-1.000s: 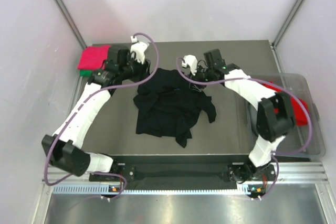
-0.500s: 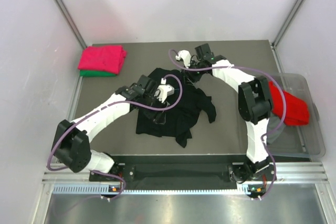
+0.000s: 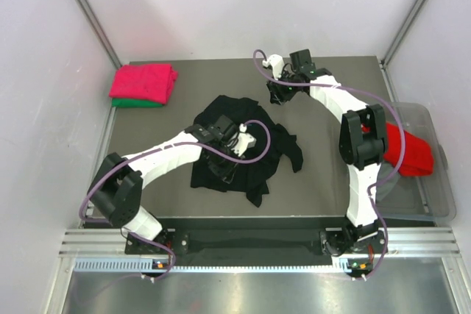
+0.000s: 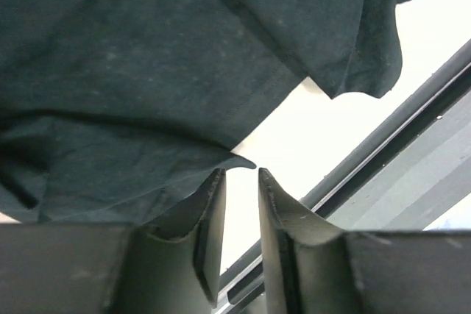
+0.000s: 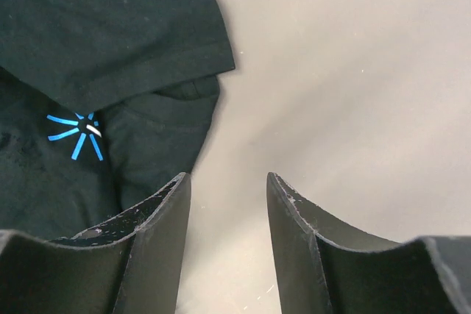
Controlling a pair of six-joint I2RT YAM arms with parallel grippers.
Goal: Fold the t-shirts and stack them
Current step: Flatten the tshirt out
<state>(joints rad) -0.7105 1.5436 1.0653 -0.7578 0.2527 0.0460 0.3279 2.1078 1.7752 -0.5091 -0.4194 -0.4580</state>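
Observation:
A black t-shirt [image 3: 254, 145] lies crumpled in the middle of the table. My left gripper [image 3: 228, 169] hangs over its near part, pointing toward the table's front edge. In the left wrist view its jaws [image 4: 241, 172] stand narrowly apart and empty, with the black t-shirt's hem [image 4: 147, 86] just beyond the tips. My right gripper [image 3: 276, 97] is open and empty over bare table, just past the shirt's far right corner. The right wrist view [image 5: 224, 176] shows the black shirt [image 5: 110, 27] to its left. A folded pink-red t-shirt [image 3: 143, 81] lies on a green one [image 3: 136, 103] at the far left.
A clear plastic bin [image 3: 434, 182] stands at the right edge with a red t-shirt [image 3: 408, 148] inside. The table's front rail [image 4: 383, 137] shows in the left wrist view. A blue star mark [image 5: 73, 134] is on the black shirt.
My left gripper has swung from the shirt's far left corner onto its near middle. My right gripper has drawn back off the shirt's far edge toward the back right.

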